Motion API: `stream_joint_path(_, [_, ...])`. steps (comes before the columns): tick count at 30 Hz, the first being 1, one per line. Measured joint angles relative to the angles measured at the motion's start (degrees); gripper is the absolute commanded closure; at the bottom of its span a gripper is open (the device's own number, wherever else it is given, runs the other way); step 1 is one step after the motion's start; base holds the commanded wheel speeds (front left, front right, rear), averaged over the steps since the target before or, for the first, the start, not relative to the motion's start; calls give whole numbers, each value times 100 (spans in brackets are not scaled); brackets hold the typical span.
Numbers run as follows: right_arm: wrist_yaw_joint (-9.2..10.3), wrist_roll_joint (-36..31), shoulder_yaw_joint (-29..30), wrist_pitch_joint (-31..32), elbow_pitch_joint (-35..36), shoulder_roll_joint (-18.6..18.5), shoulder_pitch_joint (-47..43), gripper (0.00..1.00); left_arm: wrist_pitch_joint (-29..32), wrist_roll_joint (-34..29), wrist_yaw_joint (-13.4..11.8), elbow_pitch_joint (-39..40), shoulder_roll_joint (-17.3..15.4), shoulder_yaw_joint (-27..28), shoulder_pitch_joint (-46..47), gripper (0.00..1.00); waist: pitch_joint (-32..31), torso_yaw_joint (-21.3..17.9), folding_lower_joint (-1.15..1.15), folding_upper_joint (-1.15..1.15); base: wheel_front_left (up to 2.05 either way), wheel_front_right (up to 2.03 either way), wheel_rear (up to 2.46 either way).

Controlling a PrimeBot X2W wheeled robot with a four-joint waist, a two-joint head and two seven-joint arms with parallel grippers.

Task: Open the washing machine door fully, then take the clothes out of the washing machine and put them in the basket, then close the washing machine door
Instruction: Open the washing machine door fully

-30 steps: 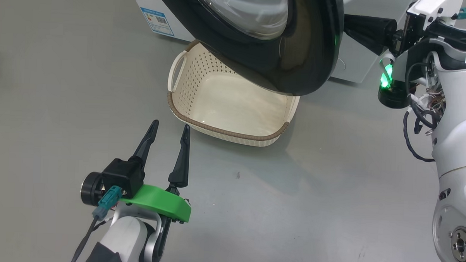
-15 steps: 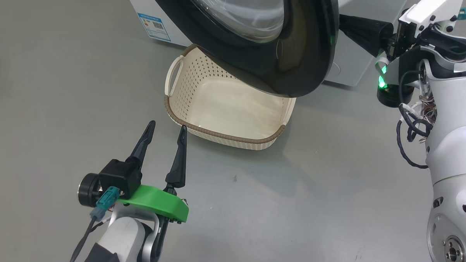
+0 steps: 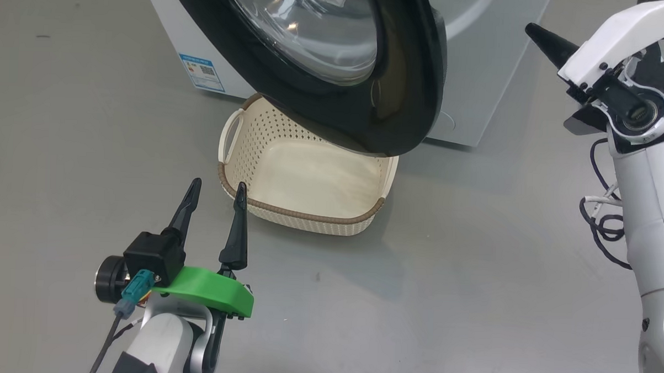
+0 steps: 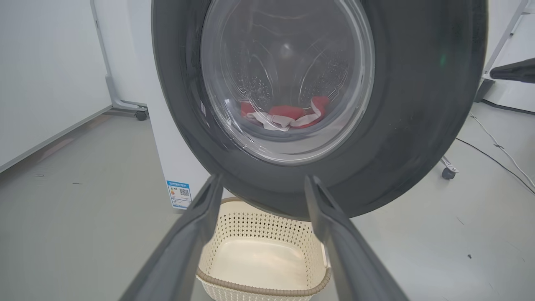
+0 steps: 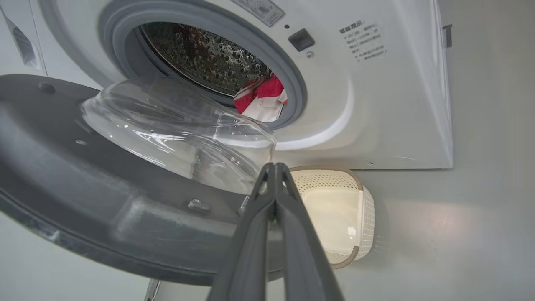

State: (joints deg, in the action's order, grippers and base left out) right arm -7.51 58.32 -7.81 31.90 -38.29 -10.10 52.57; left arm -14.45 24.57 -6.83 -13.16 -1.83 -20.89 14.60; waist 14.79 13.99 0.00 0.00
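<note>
Three steps, progress: first one under way, second and third not begun, judging by how things lie.
Washing machine door (image 3: 325, 70): swung off the front of the washing machine (image 3: 480, 64) and standing at an angle to it, drum mouth partly uncovered; probably short of fully open.
Clothes (image 5: 261, 98): red and white fabric inside the washing machine's drum, bunched at the lower lip of the opening; none taken out.
Basket (image 3: 309, 214): on the floor just in front of the washing machine, partly under the door's lower edge, empty.
Left gripper (image 3: 217, 184): fingers spread wide, grasping nothing, well above the floor on the basket's far side from the washing machine, pointing toward it.
Right gripper (image 5: 273, 167): fingers pressed together with nothing between them, in front of the washing machine off the door's free edge, apart from it in the head view.
Left to do: likely more swing on the door, then lifting the clothes out of the washing machine into the basket, then shutting the door.
</note>
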Motion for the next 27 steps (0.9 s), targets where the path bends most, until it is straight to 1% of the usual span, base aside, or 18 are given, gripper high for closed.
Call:
stream_joint_path(4, [7,-461,-345,-545,377,-156,-324,100,0,-82,0,-7,-2,67,-23,0,-134,-122,0,0,0,0,0])
stream_joint_path(5, [7,-461,-345,-545,377,-156,-324,100,0,-82,0,-7,-2,67,-23,0,-134,-122,0,0,0,0,0])
stream_joint_path(10, [9,-787,-909,-1188,1137,-201,-695,100,0,-135,0,-35,-4,145,-154,0,-285,-296,0,0,0,0,0])
stream_joint_path(14, [9,-1026,-1207,-1719,1451,-388,-1089,100,0,-166,0,-55,-8,224,-227,0,-395,-439,0,0,0,0,0])
stream_joint_path(22, [9,-1391,-1333,-2755,1659,-756,-1886,100,0,-193,0,-80,-9,230,-387,0,-625,-643,0,0,0,0,0])
stream_joint_path(27, [8,-1570,-1326,-3327,1692,-825,-2341,100,0,-193,0,-84,-10,277,-464,0,-745,-717,0,0,0,0,0])
